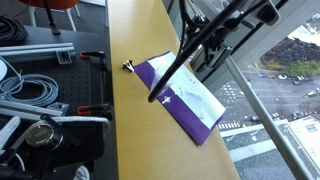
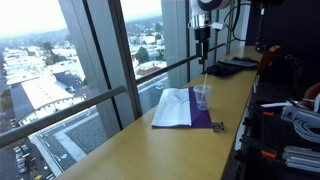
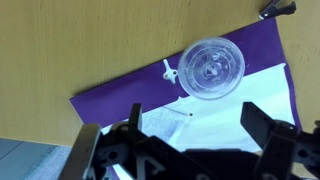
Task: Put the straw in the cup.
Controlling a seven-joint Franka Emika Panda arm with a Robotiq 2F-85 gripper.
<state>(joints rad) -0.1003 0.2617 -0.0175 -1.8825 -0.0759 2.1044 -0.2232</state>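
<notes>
The clear plastic cup (image 2: 203,97) stands upright on the purple cloth (image 2: 200,120). In the wrist view I look straight down into the cup (image 3: 211,68). My gripper (image 2: 203,45) hangs high above the cup. In the wrist view its fingers (image 3: 195,120) stand wide apart and touch nothing. A thin pale vertical line, seemingly the straw (image 2: 205,68), shows below the gripper. In the wrist view a thin line ending in a dark dot (image 3: 190,113) lies between the fingers, beside the cup and not over it. I cannot tell whether anything holds it.
White paper (image 3: 230,110) covers part of the cloth. A small black-and-white clip (image 1: 128,66) lies on the wooden table by the cloth's corner. The window glass (image 2: 100,60) runs along one table edge. Cables and gear (image 1: 30,90) crowd the opposite side. A dark bar (image 1: 185,55) crosses the cloth.
</notes>
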